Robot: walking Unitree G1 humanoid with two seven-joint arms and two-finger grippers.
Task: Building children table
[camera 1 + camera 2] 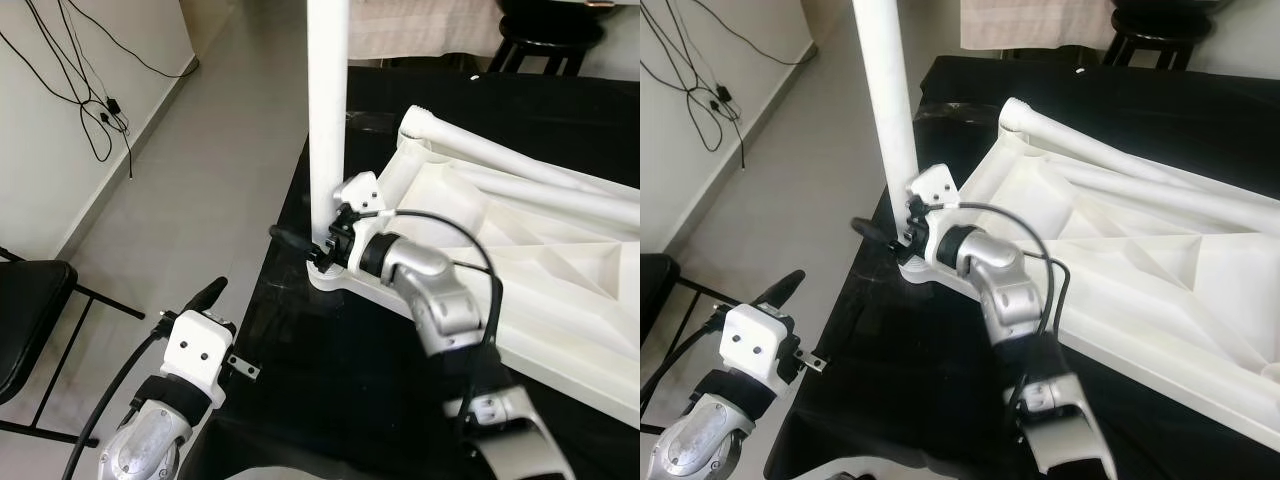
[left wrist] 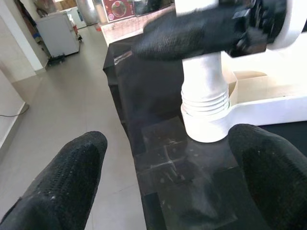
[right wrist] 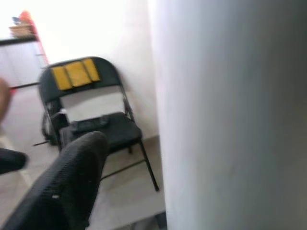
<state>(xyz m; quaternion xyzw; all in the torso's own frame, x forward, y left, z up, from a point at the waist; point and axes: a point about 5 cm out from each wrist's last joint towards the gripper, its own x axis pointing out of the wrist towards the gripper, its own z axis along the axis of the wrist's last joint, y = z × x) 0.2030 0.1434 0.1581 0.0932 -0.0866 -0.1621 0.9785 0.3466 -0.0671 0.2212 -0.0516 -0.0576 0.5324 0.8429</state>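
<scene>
- A black-covered work surface (image 1: 330, 400) spreads from the centre of the head views out to 3 o'clock, with grey tiled floor (image 1: 200, 180) beside it toward 9 o'clock.
- A white plastic children's table top (image 1: 540, 270) lies upside down on the black surface, its ribbed underside facing up, reaching from centre to 3 o'clock.
- One white table leg (image 1: 327, 110) stands upright in the corner socket (image 2: 206, 125) nearest the floor edge, rising toward 12 o'clock and out of frame; screw threads show where it enters the socket.
- Another white leg (image 1: 510, 165) lies flat along the far side of the top, toward 2 o'clock.
- The right arm (image 1: 440, 300) reaches in from 5 o'clock; the right gripper (image 1: 325, 247) is at the base of the upright leg, one black finger (image 1: 290, 238) poking out past the leg at 9 o'clock. The leg sits right against the fingers, but whether they are clamped on it cannot be told.
- The left gripper (image 1: 205, 297) hovers at 7 o'clock over the surface's edge, fingers (image 2: 72, 167) spread wide and holding nothing, with the socket just ahead of them.
- A black folding chair (image 1: 30, 320) stands on the floor at 8 o'clock.
- Black cables (image 1: 90, 90) hang on the wall at 10 o'clock.
</scene>
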